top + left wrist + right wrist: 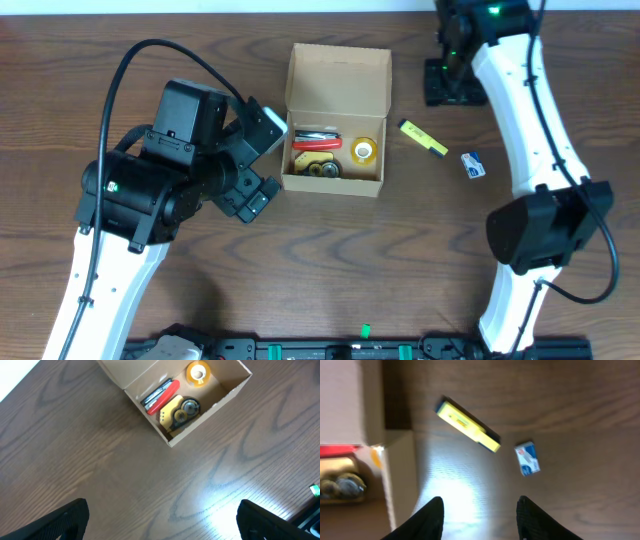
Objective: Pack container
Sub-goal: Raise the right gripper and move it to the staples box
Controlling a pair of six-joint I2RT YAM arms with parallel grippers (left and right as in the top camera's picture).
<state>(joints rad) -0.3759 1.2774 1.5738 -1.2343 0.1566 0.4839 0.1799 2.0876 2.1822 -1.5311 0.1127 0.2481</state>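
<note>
The tan cardboard container stands open at the table's middle, its lid flipped back. Inside lie a red pen-like item, a yellow tape roll and a tan dispenser. My left gripper is open and empty just left of the box; its view shows the box ahead of the fingers. My right gripper is open and empty at the far right, above a yellow highlighter and a small blue-white eraser; its fingers frame bare wood.
The highlighter and eraser lie on the wood right of the box. The right arm's white links arch over the table's right side. A dark rail runs along the front edge.
</note>
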